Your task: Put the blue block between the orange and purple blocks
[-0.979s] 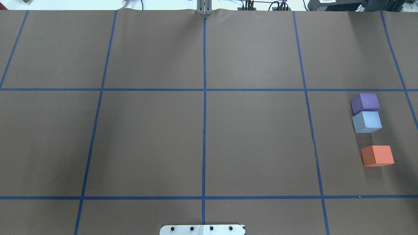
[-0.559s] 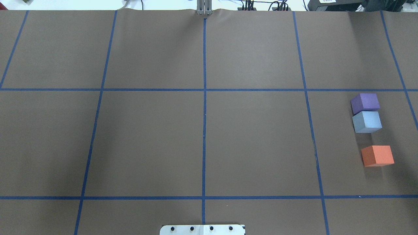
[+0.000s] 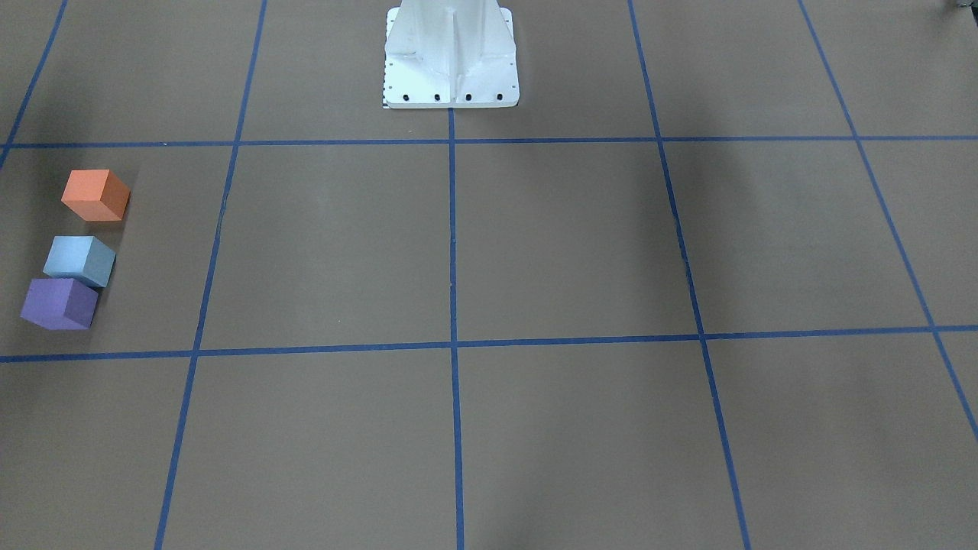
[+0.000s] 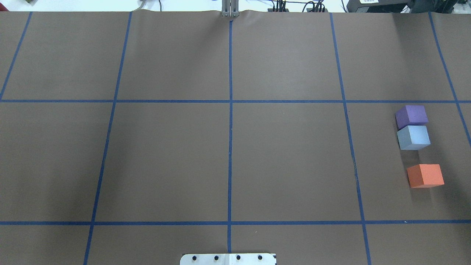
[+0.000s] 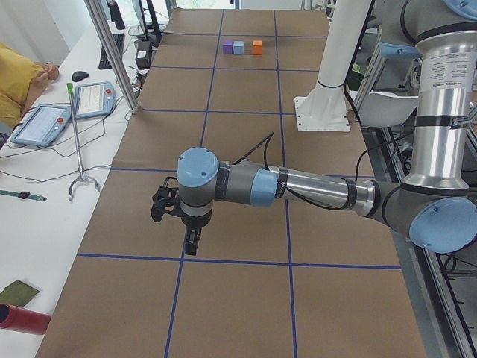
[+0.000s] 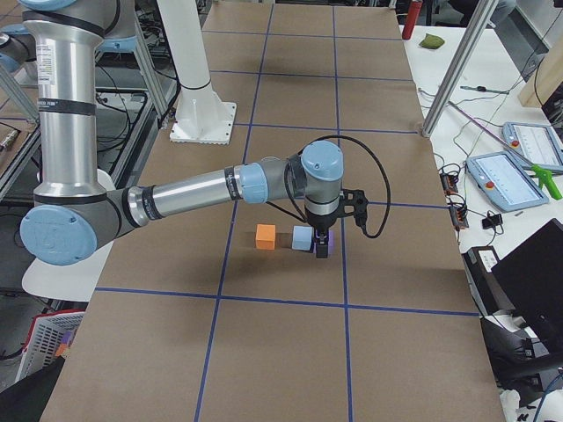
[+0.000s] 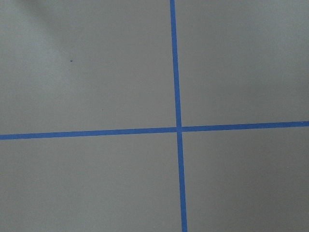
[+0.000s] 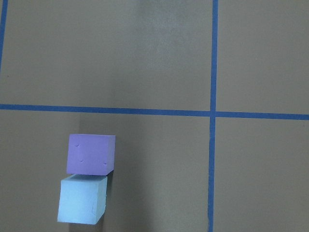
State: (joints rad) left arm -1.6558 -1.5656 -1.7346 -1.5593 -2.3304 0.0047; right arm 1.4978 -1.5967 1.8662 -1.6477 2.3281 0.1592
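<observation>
The blue block (image 4: 414,137) sits at the table's right side, touching the purple block (image 4: 411,116) behind it. The orange block (image 4: 425,175) lies nearer, with a small gap to the blue one. All three show in the front view: orange (image 3: 95,195), blue (image 3: 79,260), purple (image 3: 59,303). The right wrist view shows purple (image 8: 91,153) and blue (image 8: 82,199). My right gripper (image 6: 322,246) hangs above the blocks, my left gripper (image 5: 192,242) over bare table; both show only in side views, so I cannot tell whether they are open or shut.
The white robot base (image 3: 451,53) stands at the table's middle near edge. Blue tape lines (image 4: 230,110) divide the brown table. A metal post (image 5: 112,52) and tablets (image 5: 41,123) are beside the table on the operators' side.
</observation>
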